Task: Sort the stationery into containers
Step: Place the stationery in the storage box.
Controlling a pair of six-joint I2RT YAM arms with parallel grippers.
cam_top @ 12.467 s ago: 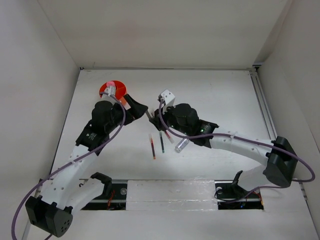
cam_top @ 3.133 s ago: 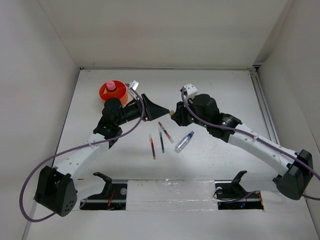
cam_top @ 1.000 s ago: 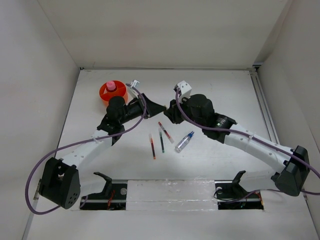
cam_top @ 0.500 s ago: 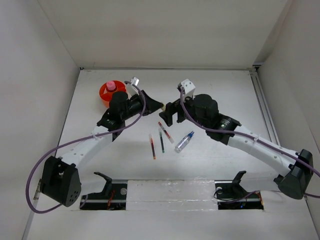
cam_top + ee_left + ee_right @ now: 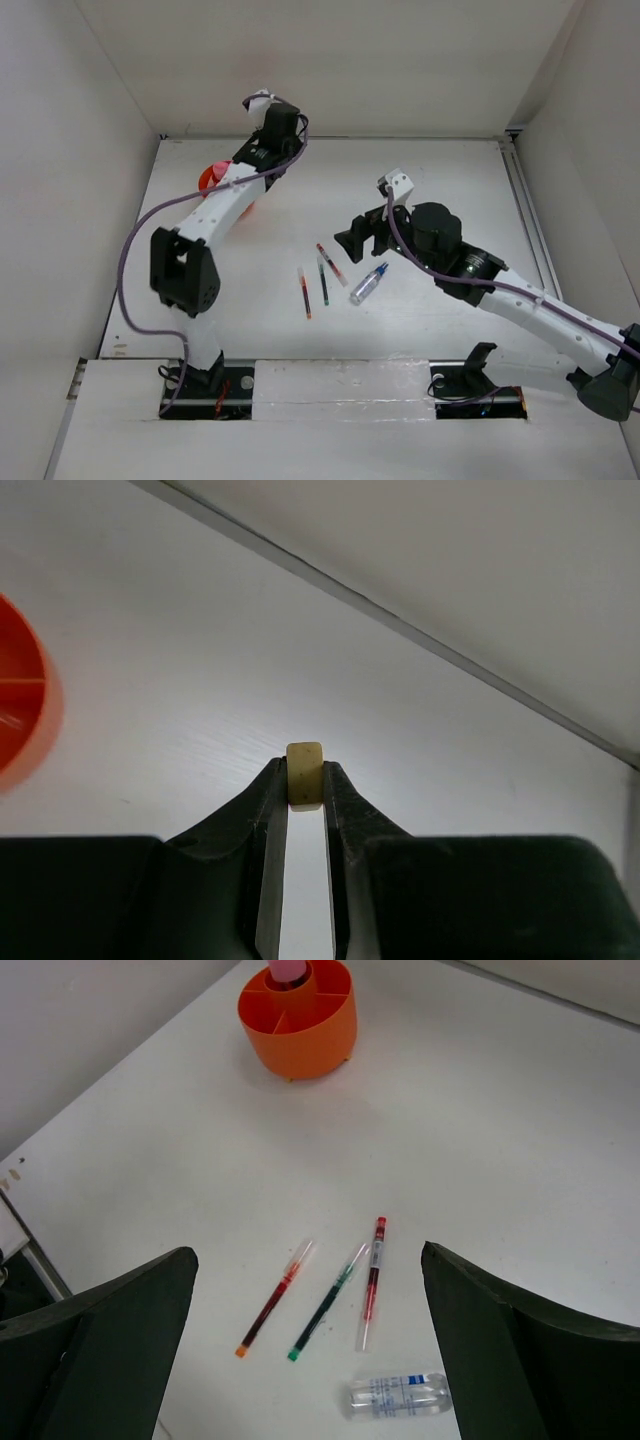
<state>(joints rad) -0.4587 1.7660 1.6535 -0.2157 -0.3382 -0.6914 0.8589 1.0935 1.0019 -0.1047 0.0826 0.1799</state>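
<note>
My left gripper [image 5: 305, 772] is shut on a tiny tan cube [image 5: 304, 758], held at the fingertips above the table near the back wall. The orange tub [image 5: 212, 180] lies partly under the raised left arm, and its rim shows at the left edge of the left wrist view [image 5: 20, 710]. A pink-capped bottle [image 5: 290, 970] stands inside the tub [image 5: 298, 1022]. My right gripper [image 5: 350, 238] hangs open and empty over a red pen [image 5: 272, 1300], a dark-green pen [image 5: 328, 1305], another red pen [image 5: 371, 1280] and a clear blue-capped bottle [image 5: 398, 1396].
White walls close the table at the back and on both sides. A metal rail [image 5: 525, 215] runs along the right side of the table. The pens [image 5: 323, 280] and the clear bottle [image 5: 368, 284] lie mid-table between the arms.
The two grippers were tip to tip at mid-table. The right one has opened and drawn back to the right. The left arm has swung up toward the back wall with the cube.
</note>
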